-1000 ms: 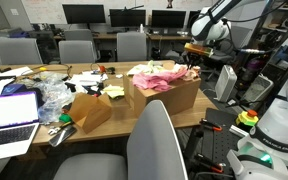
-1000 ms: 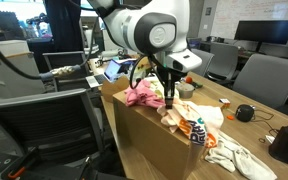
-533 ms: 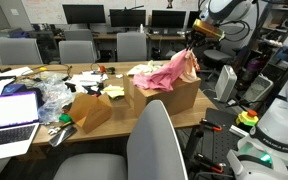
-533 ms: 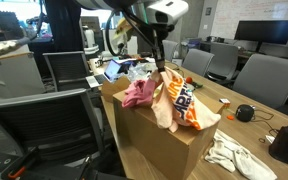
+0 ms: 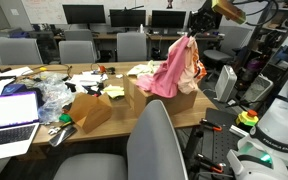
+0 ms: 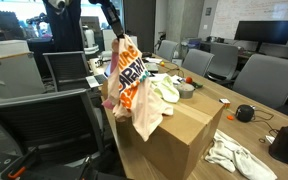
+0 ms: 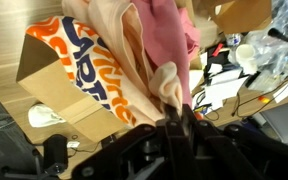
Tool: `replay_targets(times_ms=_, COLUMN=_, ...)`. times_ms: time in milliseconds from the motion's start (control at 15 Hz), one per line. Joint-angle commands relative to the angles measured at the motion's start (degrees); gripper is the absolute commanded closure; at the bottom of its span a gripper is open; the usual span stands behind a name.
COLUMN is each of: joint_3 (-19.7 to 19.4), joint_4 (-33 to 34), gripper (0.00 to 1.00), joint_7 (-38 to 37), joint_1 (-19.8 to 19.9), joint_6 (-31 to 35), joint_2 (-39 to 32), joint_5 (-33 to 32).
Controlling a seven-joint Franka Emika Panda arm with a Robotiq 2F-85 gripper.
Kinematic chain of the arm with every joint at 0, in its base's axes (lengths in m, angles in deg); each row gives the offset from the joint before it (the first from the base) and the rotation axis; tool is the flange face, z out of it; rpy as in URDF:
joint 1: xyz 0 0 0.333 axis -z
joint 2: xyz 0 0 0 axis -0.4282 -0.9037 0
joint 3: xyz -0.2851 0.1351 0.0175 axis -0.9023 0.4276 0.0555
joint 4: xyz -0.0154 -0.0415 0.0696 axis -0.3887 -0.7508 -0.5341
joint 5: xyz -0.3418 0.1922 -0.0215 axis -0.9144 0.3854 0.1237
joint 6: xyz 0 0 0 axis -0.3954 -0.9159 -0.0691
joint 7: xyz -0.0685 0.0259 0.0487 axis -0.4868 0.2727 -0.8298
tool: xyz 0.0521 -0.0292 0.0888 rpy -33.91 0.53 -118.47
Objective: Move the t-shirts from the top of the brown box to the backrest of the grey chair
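My gripper (image 5: 194, 33) is shut on a bunch of t-shirts (image 5: 174, 68) and holds them high above the brown box (image 5: 174, 98). The bunch hangs down: a pink shirt and a cream shirt with orange and blue print (image 6: 131, 80). Its lower end still touches the box top (image 6: 179, 125). In the wrist view the fingers (image 7: 179, 120) pinch the cloth (image 7: 134, 60) with the box (image 7: 44, 75) below. A grey chair backrest (image 5: 154, 145) stands in the foreground, and another chair (image 6: 44, 125) is beside the box.
A smaller open box (image 5: 89, 108) and a laptop (image 5: 9, 115) sit on the long table with papers and plastic. More cloth (image 6: 234, 155) lies on the table past the box. Office chairs (image 5: 79, 50) and monitors line the far side.
My gripper has gone from down at the box top to high above it, shut on the t-shirts, which now hang stretched out from it.
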Motion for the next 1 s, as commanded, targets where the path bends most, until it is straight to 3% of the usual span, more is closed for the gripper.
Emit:
replay_targets(times_ms=0, joint_3=4.9, joint_4=-0.6, gripper=0.98, joint_7=3.3, joint_1=-3.4, joint_6=-4.3, joint_2=6.8, joint_5=2.5)
replay_targets(times_ms=400, joint_3=10.1, joint_4=2.0, gripper=0.98, joint_7=5.3, joint_1=-10.0, joint_6=-5.2, joint_2=6.7, joint_5=5.5)
replay_targets(times_ms=933, joint_3=11.0, joint_4=6.5, gripper=0.98, joint_7=9.1, joint_1=-14.5, joint_6=-4.7, joint_2=8.4, joint_5=7.7)
